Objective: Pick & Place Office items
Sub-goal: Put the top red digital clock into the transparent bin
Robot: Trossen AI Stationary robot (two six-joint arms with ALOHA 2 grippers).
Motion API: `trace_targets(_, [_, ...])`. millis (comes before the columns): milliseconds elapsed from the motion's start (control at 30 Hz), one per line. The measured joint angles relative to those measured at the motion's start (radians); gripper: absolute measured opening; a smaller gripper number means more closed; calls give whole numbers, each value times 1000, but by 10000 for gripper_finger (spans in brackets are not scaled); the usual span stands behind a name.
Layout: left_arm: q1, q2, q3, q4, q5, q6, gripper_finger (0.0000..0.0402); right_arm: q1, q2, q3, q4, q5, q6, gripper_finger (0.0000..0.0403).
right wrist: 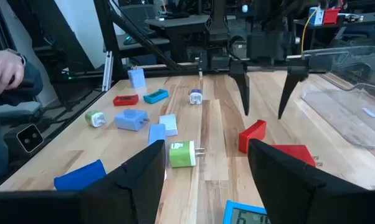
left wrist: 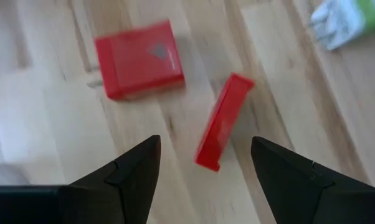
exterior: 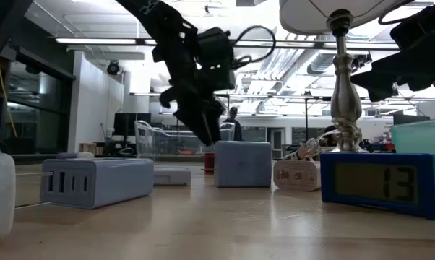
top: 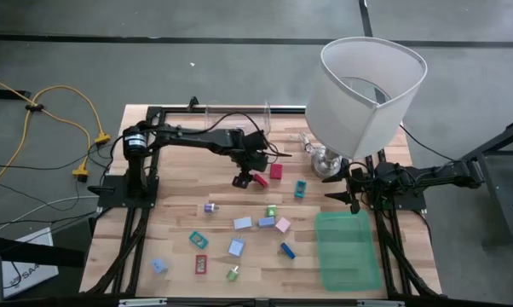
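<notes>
Office items (top: 239, 223) lie scattered over the middle and near part of the worktop (top: 175, 247), and we see two red pieces (left wrist: 222, 121) just below our left tool (top: 250, 179), whose fingers hang spread and empty. Our right tool (top: 348, 189) waits near the right edge, beside the lamp base (top: 327, 159) and above the green bin (top: 346, 249), fingers parted and empty.

Two dark, near-black jointed arms; left arm (top: 188, 136) slim, tubular links, silver-grey ring at shoulder motor at 9 o'clock end; black cable looping over its forearm; boxy black wrist block; right arm (top: 427, 177) same matte black, chunkier housings; left claw (left wrist: 203, 171): two flat, tapered black fingers (left wrist: 131, 171), angular faceted edges; right claw (right wrist: 203, 177) identical pointed dark fingers.
</notes>
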Motion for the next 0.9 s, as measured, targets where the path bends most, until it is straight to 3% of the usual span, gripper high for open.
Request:
trace_targets(400, [-4,53,1,18,7,-2,244,0,0,0,2,0,0,215])
trace_targets(900, [-30,53,1,16,-58,-4,244,0,0,0,2,0,0,215])
